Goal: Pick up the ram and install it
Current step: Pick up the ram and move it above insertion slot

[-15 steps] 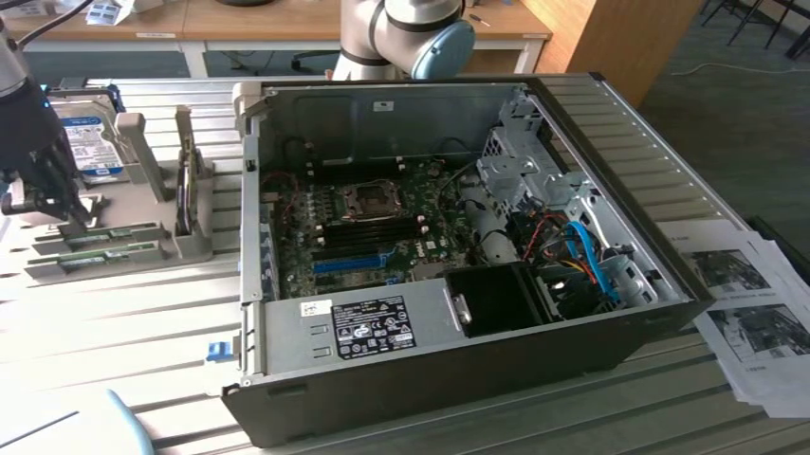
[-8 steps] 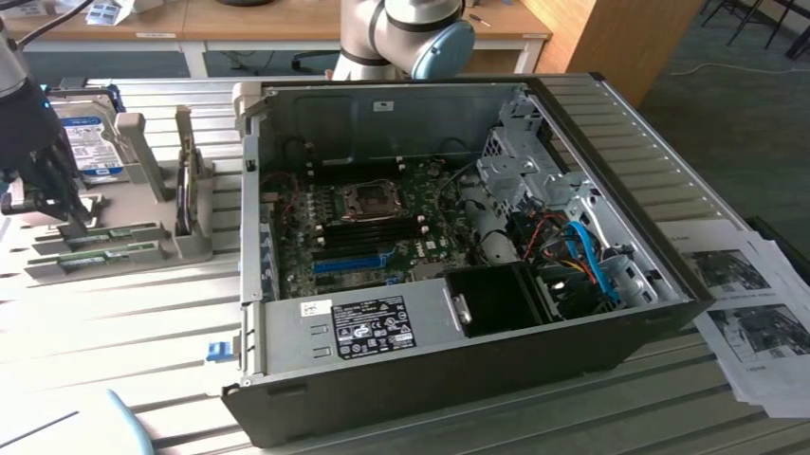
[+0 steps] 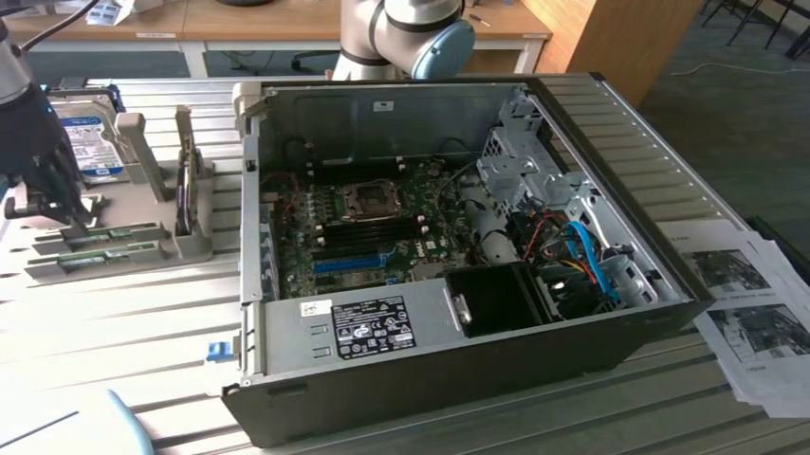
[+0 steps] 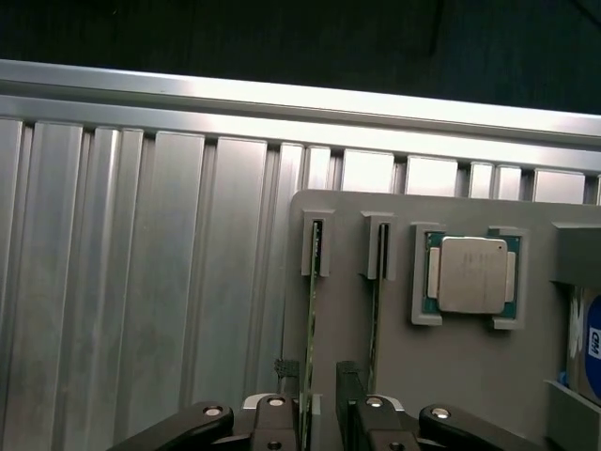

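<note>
two sticks stand on edge, side by side, each in its own slot of the flat grey plastic holder tray (image 4: 470, 385). the ram (image 4: 313, 310), a long narrow green circuit board, runs straight in between the black metal fingers (image 4: 282, 418) of the gripper (image 4: 317, 399). the second green stick (image 4: 375, 319) sits just beside it, outside the fingers. the fingers are spread apart, one on each flank of the ram, with a gap showing on one side, so nothing is clamped. the ram sits in its slot in the tray.

next along the tray, a square silver-capped processor chip (image 4: 474, 274) lies flat in its own recess. past that, a silver hard drive with a blue-white label (image 4: 590, 343) peeks in at the edge. the tray rests on the ribbed aluminium table (image 4: 141, 282).

in the exterior view the dark gripper hangs over the tray at the exterior view's left. it is well apart from the open black computer tower case (image 3: 418, 389), which lies on its side in the middle. inside the case, the dark motherboard (image 3: 303, 256) shows black memory slots (image 3: 379, 227) by the processor socket and a long bright-blue plastic slot (image 3: 348, 263). printed paper sheets (image 3: 746, 303) lie on the table at the exterior view's right.
</note>
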